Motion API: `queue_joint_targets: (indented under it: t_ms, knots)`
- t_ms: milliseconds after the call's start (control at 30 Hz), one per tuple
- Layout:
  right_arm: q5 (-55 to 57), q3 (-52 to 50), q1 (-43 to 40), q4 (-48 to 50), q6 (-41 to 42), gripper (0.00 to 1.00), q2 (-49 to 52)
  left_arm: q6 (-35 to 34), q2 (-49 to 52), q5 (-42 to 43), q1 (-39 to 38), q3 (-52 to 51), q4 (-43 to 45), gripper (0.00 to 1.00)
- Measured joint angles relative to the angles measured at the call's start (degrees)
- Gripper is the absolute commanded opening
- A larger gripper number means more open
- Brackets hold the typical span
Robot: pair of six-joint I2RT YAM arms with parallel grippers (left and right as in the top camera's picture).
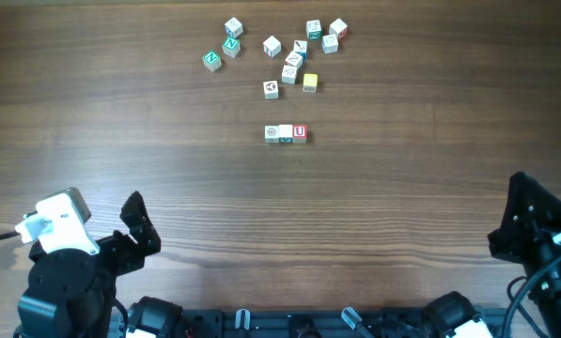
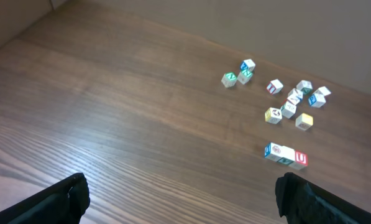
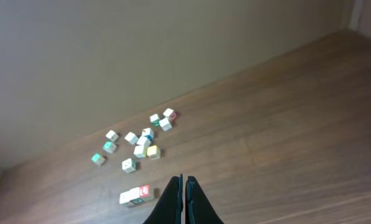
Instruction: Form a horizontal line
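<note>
- Sitting well ahead of the left pincer (image 2: 182, 193) and off to its right, the horizontal line (image 2: 286, 155) is three small white cubes touching side by side. The red "U" is at the end nearer the right pincer (image 3: 185, 186).
- Left pincer: its fingers (image 2: 61, 202) are spread wide with nothing between them, high over the wooden table (image 2: 110, 112).
- Right pincer: its fingers are pressed together and hold nothing. The row lies ahead of it and to its left.
- Beyond the row from both pincers lies a loose scatter of cubes (image 1: 272, 46), apart from the row. The yellow cube (image 1: 310, 83) is among the nearest, and the green "N" cubes (image 1: 211, 60) sit at the scatter's left edge.
</note>
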Motion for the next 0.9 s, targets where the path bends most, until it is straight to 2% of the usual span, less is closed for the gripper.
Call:
queue_joint_targets:
  t_ms: [133, 200, 233, 267, 300, 533, 900]
  knots:
    - [0.42, 0.00, 0.00, -0.72, 0.02, 0.05, 0.20, 0.00, 0.00, 0.00, 0.00, 0.00, -0.11, 1.00]
    - [0.42, 0.00, 0.00, -0.92, 0.48, 0.29, 0.20, 0.00, 0.00, 0.00, 0.00, 0.00, -0.13, 1.00]
    - [0.37, 0.00, 0.00, -1.18, 1.20, 0.53, 0.20, 0.00, 0.00, 0.00, 0.00, 0.00, -0.11, 1.00]
    - [0.28, 0.00, 0.00, -1.77, 1.77, 0.72, 0.20, 0.00, 0.00, 0.00, 0.00, 0.00, -0.13, 1.00]
    - [0.31, 0.00, 0.00, -2.38, 2.56, 1.00, 0.20, 0.00, 0.00, 0.00, 0.00, 0.00, -0.13, 1.00]
    - [0.31, 0.00, 0.00, -8.35, 6.08, 1.00, 0.20, 0.00, 0.00, 0.00, 0.00, 0.00, -0.15, 1.00]
    - [2.19, 0.00, 0.04, -9.27, 7.37, 1.00, 0.20, 0.00, 0.00, 0.00, 0.00, 0.00, -0.15, 1.00]
